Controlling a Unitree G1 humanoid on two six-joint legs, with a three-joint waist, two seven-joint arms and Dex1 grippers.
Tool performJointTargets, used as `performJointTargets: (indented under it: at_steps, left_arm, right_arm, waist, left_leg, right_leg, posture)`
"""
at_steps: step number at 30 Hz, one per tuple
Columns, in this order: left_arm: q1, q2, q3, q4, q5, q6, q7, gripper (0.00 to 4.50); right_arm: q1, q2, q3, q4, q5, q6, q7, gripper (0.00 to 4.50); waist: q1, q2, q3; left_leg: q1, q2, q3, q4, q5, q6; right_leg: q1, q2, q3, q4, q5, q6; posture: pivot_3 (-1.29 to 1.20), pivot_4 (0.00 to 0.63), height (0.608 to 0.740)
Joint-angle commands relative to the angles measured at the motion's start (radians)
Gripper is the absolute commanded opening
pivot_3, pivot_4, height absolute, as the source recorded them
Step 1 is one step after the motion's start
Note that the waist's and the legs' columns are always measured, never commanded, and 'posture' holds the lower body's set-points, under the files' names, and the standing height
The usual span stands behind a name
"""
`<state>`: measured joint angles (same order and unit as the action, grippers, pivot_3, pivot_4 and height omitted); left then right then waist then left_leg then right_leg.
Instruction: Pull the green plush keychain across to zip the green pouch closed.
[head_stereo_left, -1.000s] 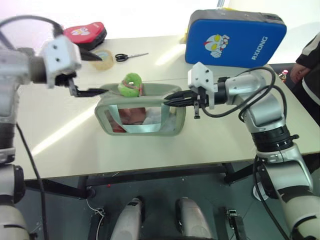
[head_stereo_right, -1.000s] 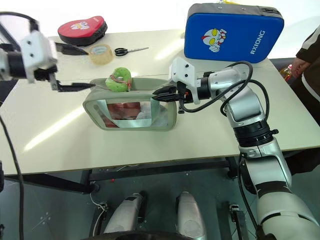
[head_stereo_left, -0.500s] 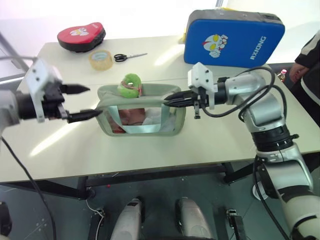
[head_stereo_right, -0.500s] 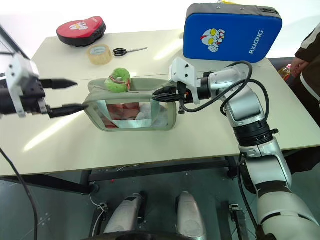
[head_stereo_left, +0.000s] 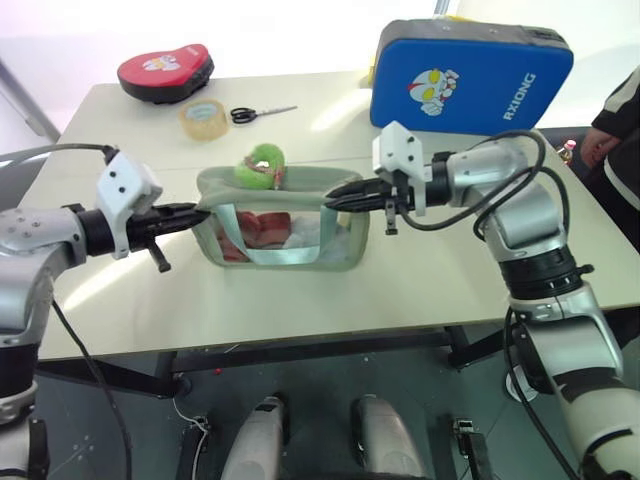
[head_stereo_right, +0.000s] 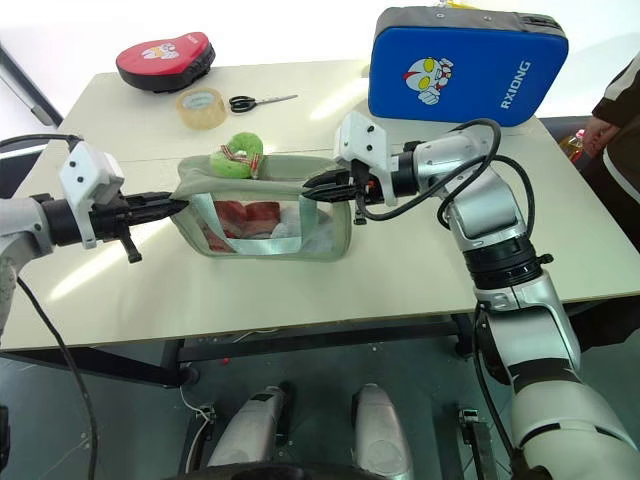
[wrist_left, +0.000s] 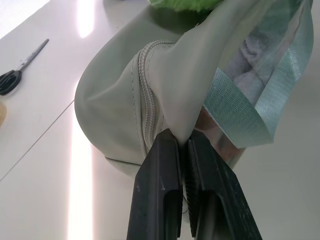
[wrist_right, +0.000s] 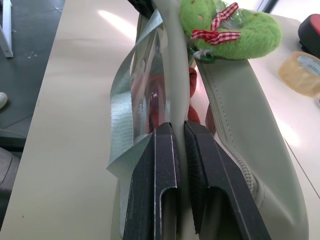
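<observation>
Left gripper (head_stereo_left: 190, 213) has just dropped from beside the pouch and snapped closed: its fingers (wrist_left: 157, 190), spread wide a moment ago, now pinch the fabric at the pouch's left end by the zipper start. Right gripper (head_stereo_left: 340, 197) hasn't moved, still clamped on the fabric at the right end. Pouch (head_stereo_left: 285, 225) now hangs stretched between the two, on the bench (head_stereo_left: 300, 300) mid-front, red item visible through the clear window. Keychain (head_stereo_left: 258, 166) sits on top near the left end, untouched. Zip looks still open. My read: both ends are anchored but no gripper is free for the pull, so one has to let go and regrasp the keychain. Behind: tape (head_stereo_left: 203, 118), scissors (head_stereo_left: 258, 113), blue pad (head_stereo_left: 468, 75).
</observation>
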<state>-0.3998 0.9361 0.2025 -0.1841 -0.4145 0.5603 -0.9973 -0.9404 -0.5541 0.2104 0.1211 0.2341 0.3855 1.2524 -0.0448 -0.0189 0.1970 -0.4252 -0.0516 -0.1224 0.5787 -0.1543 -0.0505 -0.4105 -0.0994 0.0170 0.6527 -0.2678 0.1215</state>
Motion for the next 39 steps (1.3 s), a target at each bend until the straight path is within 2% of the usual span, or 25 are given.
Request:
performJointTargets:
  at_steps: [1,4,8,13,14,19,24,28,37,39]
  left_arm:
    - [-0.031,0.014,0.016,-0.003,-0.007,-0.021,-0.001,0.08]
    - [-0.051,0.005,0.021,0.004,-0.026,0.01,0.01,0.08]
    - [-0.055,0.013,0.026,0.0,-0.043,0.035,0.004,0.0]
    - [-0.034,0.027,0.032,-0.026,-0.051,0.051,0.001,0.0]
    - [-0.031,0.028,0.034,-0.031,-0.056,0.056,0.0,0.0]
    - [-0.006,0.017,0.033,-0.056,-0.057,0.05,0.008,0.0]
    - [-0.012,0.005,0.013,-0.054,-0.052,0.038,0.013,0.0]
    - [-0.016,-0.003,0.004,-0.056,-0.046,0.025,0.021,0.0]
    - [-0.003,0.006,0.011,-0.07,-0.055,0.031,0.021,0.0]
    - [-0.004,0.007,0.011,-0.069,-0.054,0.031,0.022,0.0]
  right_arm:
    - [-0.01,0.005,-0.004,-0.031,0.006,-0.002,-0.005,0.0]
    - [-0.011,0.002,-0.009,-0.034,0.011,0.006,-0.007,0.0]
    - [-0.022,-0.007,-0.018,-0.044,0.03,0.036,-0.001,1.49]
    - [-0.107,-0.019,-0.068,-0.026,0.088,0.117,0.016,4.07]
    - [-0.123,-0.015,-0.078,-0.02,0.103,0.135,0.011,4.46]
    - [-0.28,0.143,-0.159,0.113,0.152,0.237,-0.187,4.46]
    - [-0.308,0.283,-0.137,0.216,0.129,0.305,-0.319,4.46]
    - [-0.32,0.324,-0.107,0.306,0.1,0.289,-0.329,4.46]
    - [-0.35,0.34,-0.062,0.44,0.026,0.175,-0.297,4.46]
    - [-0.357,0.342,-0.054,0.454,0.014,0.157,-0.285,3.94]
  waist:
    - [0.0,0.0,0.0]
    - [0.0,0.0,0.0]
    - [0.0,0.0,0.0]
    - [-0.001,0.0,0.0]
    - [-0.001,0.0,0.0]
    - [-0.005,0.0,0.0]
    - [0.0,0.0,0.0]
    - [0.003,0.0,0.0]
    - [-0.001,0.0,0.0]
    - [-0.001,0.0,0.0]
  left_leg:
    - [0.0,0.0,0.0,0.0,0.0,0.0]
    - [0.0,0.0,0.0,0.0,0.0,0.0]
    - [0.0,0.0,0.0,0.0,0.0,0.0]
    - [0.0,0.0,0.0,0.0,0.0,0.0]
    - [0.0,0.0,0.0,0.0,0.0,0.0]
    - [0.0,0.001,0.0,-0.001,0.0,0.0]
    - [0.0,0.001,0.0,-0.002,0.0,0.0]
    - [-0.001,0.001,0.0,-0.001,0.0,0.0]
    - [-0.001,0.001,0.0,-0.002,0.0,0.0]
    - [-0.001,0.001,0.0,-0.002,0.0,0.0]
  right_leg:
    - [0.0,0.0,0.0,0.0,0.0,0.0]
    - [0.0,0.0,0.0,0.0,0.0,0.0]
    - [0.0,0.0,0.0,0.0,0.0,0.0]
    - [0.0,0.0,0.0,0.0,0.0,0.0]
    - [-0.001,0.0,0.0,0.0,0.0,0.0]
    - [-0.001,0.0,0.0,0.0,0.0,0.0]
    - [-0.001,0.001,0.0,0.0,0.001,-0.001]
    - [-0.002,0.001,0.0,0.0,0.001,-0.001]
    - [-0.002,0.001,0.0,-0.001,0.001,-0.001]
    - [-0.002,0.001,0.0,-0.001,0.001,-0.001]
  posture:
    - [0.0,0.15,0.74]
    - [0.0,0.15,0.74]
    - [0.0,0.15,0.74]
    - [0.0,0.15,0.74]
    - [0.0,0.15,0.74]
    - [0.0,0.15,0.74]
    - [0.0,0.15,0.74]
    - [0.0,0.15,0.74]
    - [0.0,0.15,0.74]
    - [0.0,0.15,0.74]
